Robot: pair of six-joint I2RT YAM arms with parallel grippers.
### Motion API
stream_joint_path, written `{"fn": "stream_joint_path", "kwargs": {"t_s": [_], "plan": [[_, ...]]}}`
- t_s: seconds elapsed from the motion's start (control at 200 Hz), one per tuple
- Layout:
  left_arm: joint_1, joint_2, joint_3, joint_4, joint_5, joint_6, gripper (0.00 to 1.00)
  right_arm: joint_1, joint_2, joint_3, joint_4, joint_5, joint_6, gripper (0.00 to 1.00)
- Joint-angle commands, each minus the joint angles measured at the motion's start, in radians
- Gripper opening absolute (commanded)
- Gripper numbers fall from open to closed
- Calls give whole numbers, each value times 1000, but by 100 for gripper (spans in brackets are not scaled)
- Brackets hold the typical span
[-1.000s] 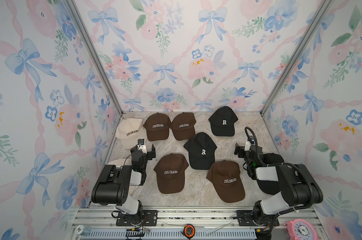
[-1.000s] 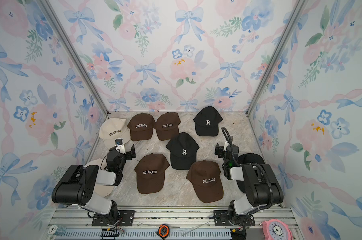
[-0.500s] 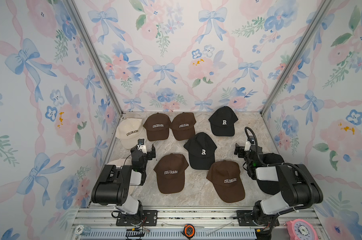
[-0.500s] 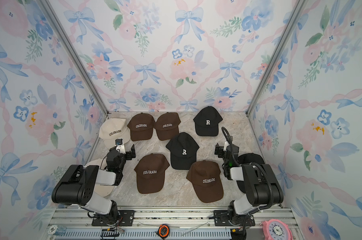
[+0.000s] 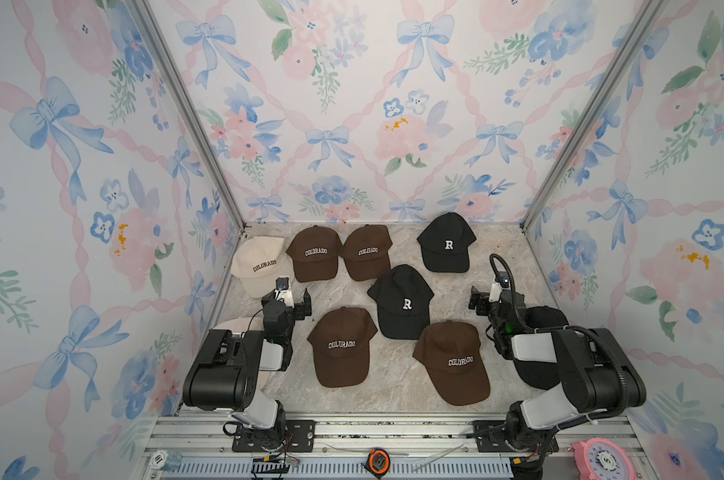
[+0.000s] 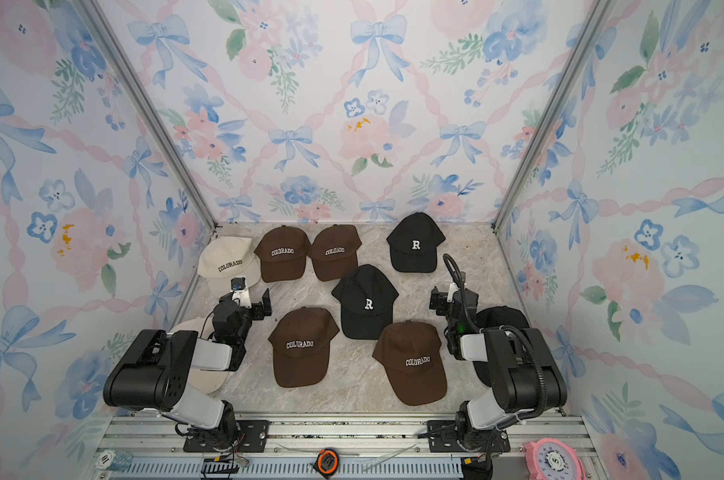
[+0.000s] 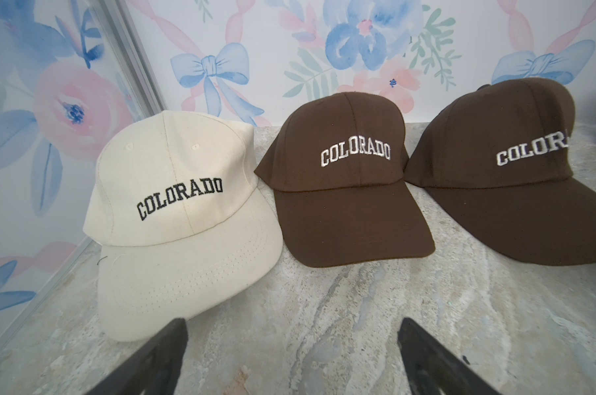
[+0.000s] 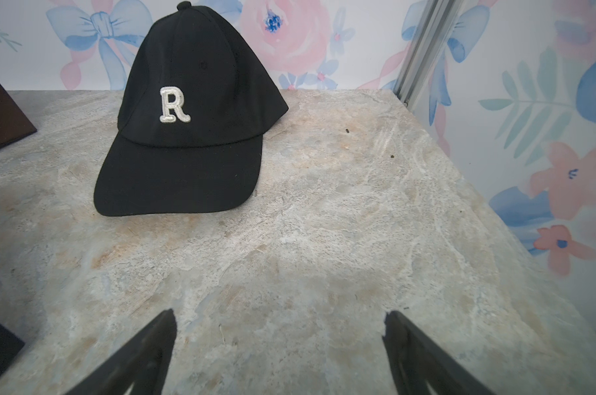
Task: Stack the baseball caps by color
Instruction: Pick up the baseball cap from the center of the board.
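Here, wide apart: left gripper (image 7: 291, 355), fingers (image 7: 159, 349) black at the bottom edge of the left wrist view, clamped on nothing, touching nothing, bare marble table (image 7: 358, 307) between them. Just beyond, brim nearly at one fingertip: cream cap (image 7: 180, 219) with dark "COLORADO". Beside it, two brown caps (image 7: 347, 181) along the back wall.

Likewise spread and empty: right gripper (image 8: 277, 342), hovering over bare marble, back black cap (image 8: 194, 113) with white "R" in the upper left of that frame, well apart from the fingertips.

In a top view, unstacked and scattered: another black cap (image 5: 401, 303) at centre, two more brown caps (image 5: 341, 347) lower centre, a second cream cap (image 5: 237, 324) half hidden under the left arm, a third black cap (image 5: 547, 318) under the right arm.
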Motion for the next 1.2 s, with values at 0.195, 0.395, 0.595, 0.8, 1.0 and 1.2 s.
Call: {"fn": "stream_joint_path", "kwargs": {"t_s": [0.195, 0.395, 0.595, 0.8, 1.0, 1.2], "plan": [[3, -2, 3, 12, 3, -4, 98, 4, -6, 14, -2, 5, -11, 96], [4, -1, 4, 11, 6, -5, 98, 3, -6, 14, -4, 3, -11, 96], [4, 2, 6, 10, 5, -4, 98, 5, -23, 29, -36, 29, -2, 96], [2, -1, 5, 11, 3, -4, 98, -8, -124, 289, -589, 174, 51, 96], [-10, -117, 237, -451, -130, -37, 97, -6, -141, 548, -1019, 170, 98, 96], [-72, -225, 417, -755, -57, -66, 97, 125, -154, 683, -1240, 176, 113, 97]]}}
